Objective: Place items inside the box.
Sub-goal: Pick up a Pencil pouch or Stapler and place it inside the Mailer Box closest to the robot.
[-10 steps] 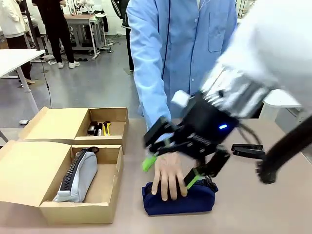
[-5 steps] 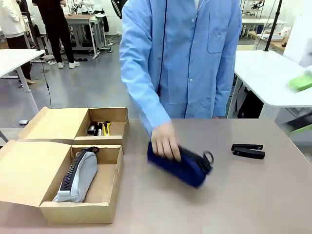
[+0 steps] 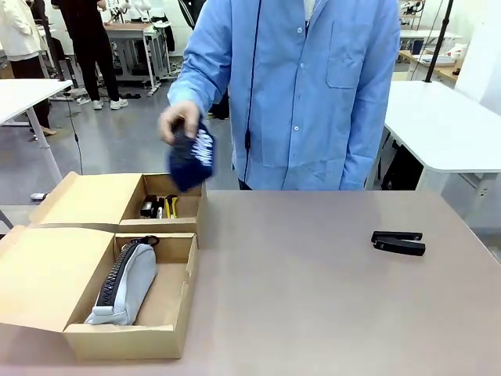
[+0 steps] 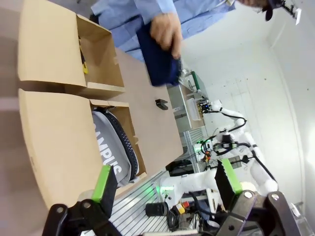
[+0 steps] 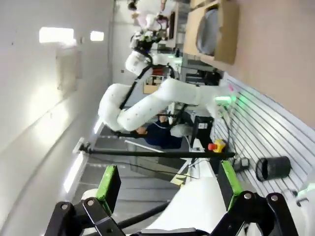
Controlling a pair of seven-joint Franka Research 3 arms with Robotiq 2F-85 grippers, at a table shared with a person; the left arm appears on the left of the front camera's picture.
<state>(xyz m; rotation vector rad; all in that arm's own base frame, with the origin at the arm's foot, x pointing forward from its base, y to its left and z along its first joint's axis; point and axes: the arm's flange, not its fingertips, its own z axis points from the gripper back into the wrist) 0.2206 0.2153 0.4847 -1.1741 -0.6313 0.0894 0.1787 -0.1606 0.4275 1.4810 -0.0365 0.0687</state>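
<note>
The person [image 3: 313, 94] wears a light blue, long-sleeved, buttoned coat with a chest pocket [image 3: 344, 53]. The left gripper [image 4: 166, 179] and right gripper [image 5: 168, 181] are black, with bright green pads [image 4: 105, 179] on their fingers.

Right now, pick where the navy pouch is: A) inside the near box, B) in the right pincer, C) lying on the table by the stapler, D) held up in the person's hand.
D: the person's hand grips the navy pouch in the air, clear of the tabletop.
</note>
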